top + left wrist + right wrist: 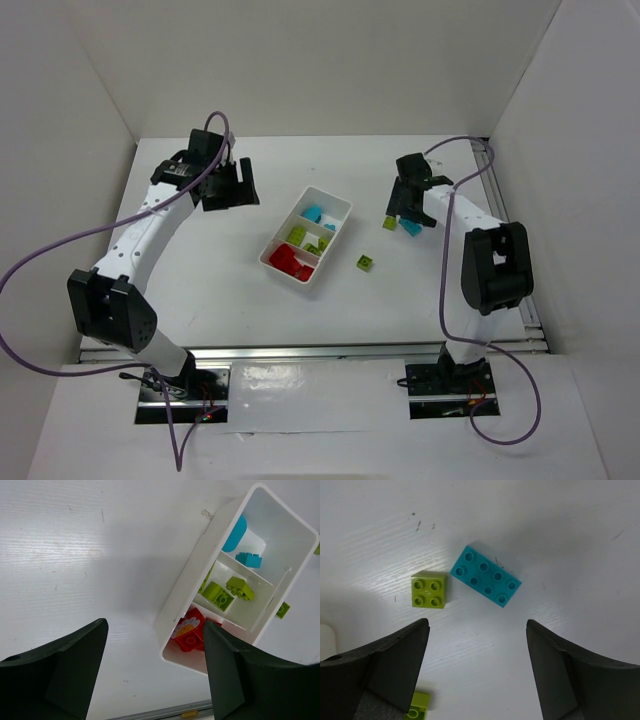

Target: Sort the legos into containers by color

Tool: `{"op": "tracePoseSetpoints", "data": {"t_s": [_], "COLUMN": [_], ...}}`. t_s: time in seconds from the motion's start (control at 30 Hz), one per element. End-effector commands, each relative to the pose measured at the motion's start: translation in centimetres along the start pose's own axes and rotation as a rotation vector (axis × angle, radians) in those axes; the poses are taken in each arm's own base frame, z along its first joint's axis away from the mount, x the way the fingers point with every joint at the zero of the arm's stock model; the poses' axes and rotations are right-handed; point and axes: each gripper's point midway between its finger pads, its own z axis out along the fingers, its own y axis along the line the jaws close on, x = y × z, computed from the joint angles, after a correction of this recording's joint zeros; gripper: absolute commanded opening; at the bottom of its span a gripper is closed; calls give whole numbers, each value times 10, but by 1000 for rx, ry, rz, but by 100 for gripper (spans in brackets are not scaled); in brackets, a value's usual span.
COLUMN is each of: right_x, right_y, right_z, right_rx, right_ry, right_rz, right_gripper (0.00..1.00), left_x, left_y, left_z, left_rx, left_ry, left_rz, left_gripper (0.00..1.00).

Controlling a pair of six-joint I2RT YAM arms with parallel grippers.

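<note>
1. This is a robotics lab test cell: plain white panels [300, 60] close in the far, left and right sides of a white surface [220, 290].
2. A left arm [130, 240] and a right arm [480, 260] are bolted by a metal rail [320, 350] at the near edge, with purple cables [444, 300] looping loose.
3. A small white tray [288, 274] and toy bricks [365, 262] lie on the surface as test pieces.

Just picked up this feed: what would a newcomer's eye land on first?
The white tray mid-table, with red bricks, green bricks and blue bricks each in their own compartment. Next, a loose blue brick and a small green brick side by side on the table right of the tray, below the open right fingers.
</note>
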Motion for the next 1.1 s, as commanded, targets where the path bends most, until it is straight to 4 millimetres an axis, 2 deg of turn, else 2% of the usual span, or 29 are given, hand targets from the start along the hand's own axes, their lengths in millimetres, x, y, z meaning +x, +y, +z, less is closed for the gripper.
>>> {"op": "tracePoseSetpoints", "data": {"t_s": [0.0,0.07,0.2,0.4,0.43,0.53,0.67,0.7,0.77,0.8,0.9,0.93,0.97,1.0,1.03,1.07], "right_x": [10,16,30,27,17,9,-11,-8,-10,-7,-15,-10,-13,-9,-15,-13], "right_y": [-21,-33,-37,-38,-38,-45,-42,-38,-31,-31,-25,-25,-24,-24,-22,-21], "right_z": [11,20,36,57,59,70,80,84,87,90,92,93,91,92,90,87], "right_rx": [87,124,133,132,126,141,73,56,25,28,3,-5,-8,-16,-22,-35], "right_ry": [39,70,129,122,96,76,28,37,35,44,12,20,12,17,0,4], "right_rz": [-32,-55,-104,-128,-125,-126,-88,-88,-84,-87,-76,-77,-75,-76,-71,-71], "right_gripper": [85,85,87,89,89,89,77,72,72,70,65,63,57,55,52,42], "left_x": [-6,-9,-10,-13,-13,-13,-16,-15,-15,-15,-15,-13,-13,-13,-13,-13], "left_y": [-4,-5,-6,-7,-7,-11,-12,-11,-11,-11,-11,-15,-15,-15,-15,-15], "left_z": [-4,-5,-3,-3,-3,-1,-3,0,0,0,0,0,0,0,0,0], "left_rx": [5,8,8,5,5,11,14,11,11,11,11,16,16,16,16,16], "left_ry": [-18,-27,-25,-18,-18,-16,-24,-16,-16,-16,-16,-13,-13,-13,-13,-13], "left_rz": [3,3,3,3,3,10,10,10,10,10,10,17,17,17,17,17], "left_gripper": [86,86,86,86,86,86,86,86,86,86,86,86,86,86,86,86]}}
